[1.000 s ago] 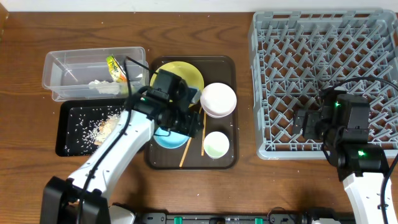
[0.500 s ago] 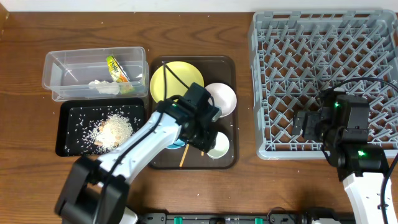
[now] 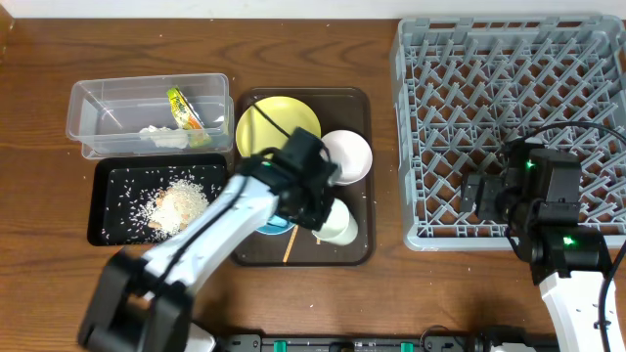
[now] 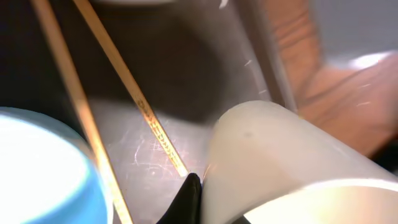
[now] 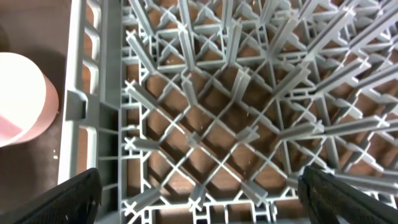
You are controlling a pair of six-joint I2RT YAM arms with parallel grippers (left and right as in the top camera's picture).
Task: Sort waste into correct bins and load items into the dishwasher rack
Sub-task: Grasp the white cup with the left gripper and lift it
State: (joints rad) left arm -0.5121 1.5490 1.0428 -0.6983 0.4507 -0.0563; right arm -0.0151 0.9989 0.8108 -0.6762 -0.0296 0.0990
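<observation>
At right on the table, the grey dishwasher rack [image 3: 509, 88] is the biggest item. The right gripper [image 5: 199, 186] hangs over its front-left area with jaws spread wide. Right wrist view puts its fingers [image 5: 74, 196] at the bottom corners with lattice between; overhead can't resolve that gap. The brown serving tray [image 3: 362, 103] sits at centre. The clear tub [image 3: 98, 98] at upper left holds the snack wrapper [image 3: 183, 106] and paper scrap [image 3: 161, 137]. The black tray [image 3: 108, 210] just in front of it carries the rice grains [image 3: 176, 200]. On the serving tray are the yellow plate [image 3: 279, 122] and, at its right edge, the pink bowl [image 3: 347, 156]. The blue bowl [image 4: 37, 168] is mostly under the left arm overhead but plain in the left wrist view. The white cup [image 3: 339, 223] sits tilted at front right, in the left gripper [image 3: 318, 207]. Wrist view shows one dark fingertip [image 4: 189, 199] against its outer wall, the other hidden; jaws look clamped on it. Both chopsticks [image 4: 130, 93] show between bowl and cup; overhead shows only an end of each.
</observation>
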